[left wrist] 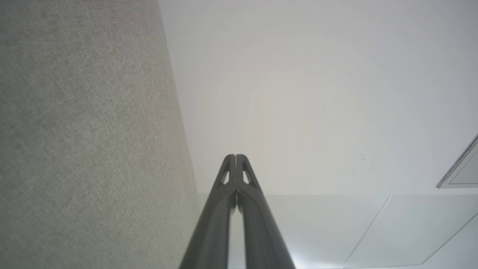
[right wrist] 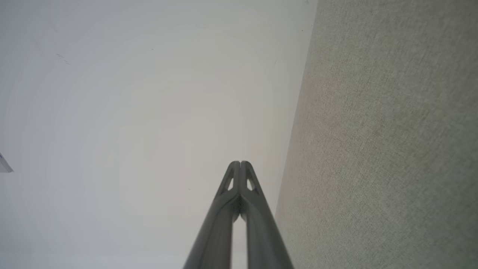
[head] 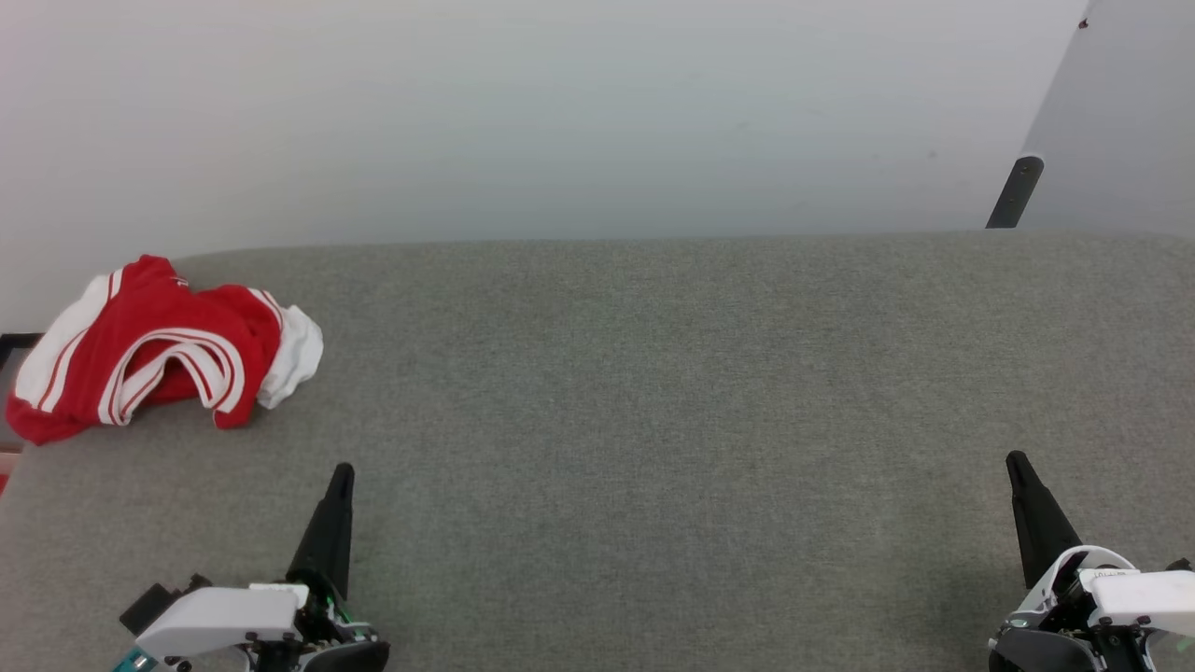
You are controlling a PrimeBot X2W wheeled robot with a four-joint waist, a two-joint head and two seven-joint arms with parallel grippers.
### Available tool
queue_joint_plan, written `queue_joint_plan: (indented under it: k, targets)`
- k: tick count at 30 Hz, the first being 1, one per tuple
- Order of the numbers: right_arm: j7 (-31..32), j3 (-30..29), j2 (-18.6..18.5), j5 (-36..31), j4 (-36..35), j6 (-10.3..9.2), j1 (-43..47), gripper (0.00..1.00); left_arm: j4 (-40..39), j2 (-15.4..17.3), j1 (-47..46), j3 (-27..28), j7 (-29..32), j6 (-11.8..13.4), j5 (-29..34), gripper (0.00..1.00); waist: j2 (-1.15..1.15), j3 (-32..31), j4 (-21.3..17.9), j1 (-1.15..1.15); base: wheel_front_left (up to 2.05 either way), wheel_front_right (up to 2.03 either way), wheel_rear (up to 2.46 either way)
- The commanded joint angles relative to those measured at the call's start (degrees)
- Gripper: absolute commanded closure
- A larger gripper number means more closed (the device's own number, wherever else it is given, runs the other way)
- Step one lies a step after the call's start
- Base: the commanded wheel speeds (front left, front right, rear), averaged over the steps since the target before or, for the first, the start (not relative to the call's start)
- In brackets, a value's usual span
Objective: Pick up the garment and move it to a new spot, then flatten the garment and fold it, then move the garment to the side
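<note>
Our garment [head: 159, 350] lies in a crumpled heap at the far left edge of the grey table [head: 653, 420]. Part of it hangs a little over that edge. The heap is wider from side to side than from front to back. We can see red cloth, white sleeves and striped trim.

Our left pincer [head: 338, 485] is the nearer one. The garment is ahead of it and off to its left, with bare table between them. Our right pincer [head: 1018, 467] is way over on the other side, well apart from the garment.

Both arms are held well above the near edge of the table. Their fingers point straight ahead, away from us. Each pincer is turned on its side, so the table fills one side of its wrist view.

Both pincers are closed, tips pressed together, with nothing in them.

We think the pick-up has not begun. The left arm should reach forward and left, and open up first.
</note>
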Motion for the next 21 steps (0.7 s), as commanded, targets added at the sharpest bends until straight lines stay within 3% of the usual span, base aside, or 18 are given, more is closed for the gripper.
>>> queue_joint_plan:
  k: [1,21]
  targets:
    - [-0.06,0.09,0.14,-0.03,0.03,0.25,-0.14,1.0,0.05,0.04,-0.49,0.04,0.04,-0.24,0.2,1.0,0.0,0.0,0.0,0.0,0.0,0.0,0.0]
    - [-0.07,0.09,0.13,-0.03,0.03,0.25,-0.14,1.0,0.05,0.05,-0.49,0.04,0.04,-0.24,0.2,1.0,0.0,0.0,0.0,0.0,0.0,0.0,0.0]
